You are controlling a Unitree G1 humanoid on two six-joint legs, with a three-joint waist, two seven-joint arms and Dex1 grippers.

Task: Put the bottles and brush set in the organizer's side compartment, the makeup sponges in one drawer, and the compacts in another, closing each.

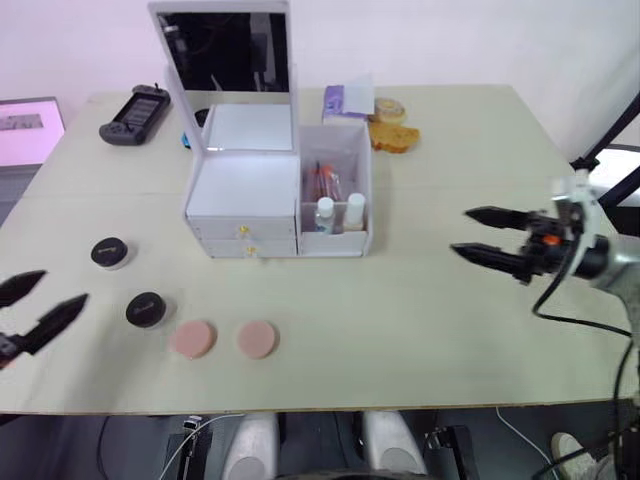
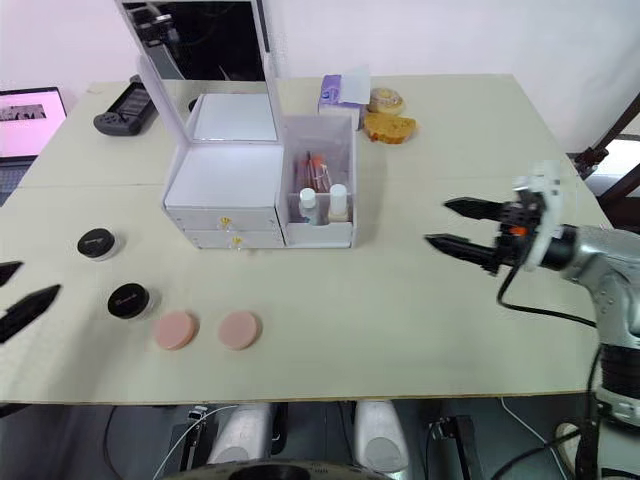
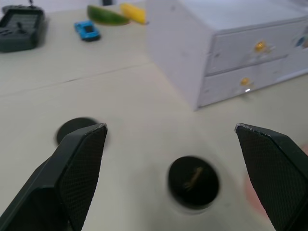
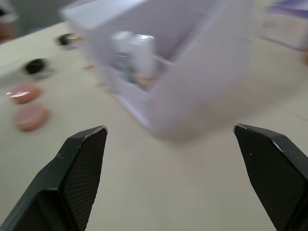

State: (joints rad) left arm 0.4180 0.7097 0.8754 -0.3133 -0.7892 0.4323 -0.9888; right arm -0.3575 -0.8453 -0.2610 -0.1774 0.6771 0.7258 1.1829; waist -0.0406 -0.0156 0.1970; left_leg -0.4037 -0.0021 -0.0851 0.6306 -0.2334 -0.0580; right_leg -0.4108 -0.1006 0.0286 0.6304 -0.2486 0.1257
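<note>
The left gripper (image 1: 35, 305) is hovering with fingers apart just left of the near compact (image 1: 146, 309). The right gripper (image 1: 487, 237), likewise spread, is hanging right of the organizer (image 1: 245, 200), well apart.

On the table sit 2 black-lidded compacts (image 1: 110, 252) (image 1: 146, 309), 2 pink makeup sponges (image 1: 193, 338) (image 1: 258, 339), 2 white-capped bottles (image 1: 325, 214) (image 1: 355, 211), 1 brush set (image 1: 320, 181) and 1 organizer (image 1: 245, 190) with 2 drawers.

Open surface (image 1: 430, 320) between right tool (image 1: 483, 236) and organizer (image 1: 270, 205); compacts (image 1: 146, 309) and makeup sponges (image 1: 226, 339) dotted before left tool (image 1: 30, 302).
</note>
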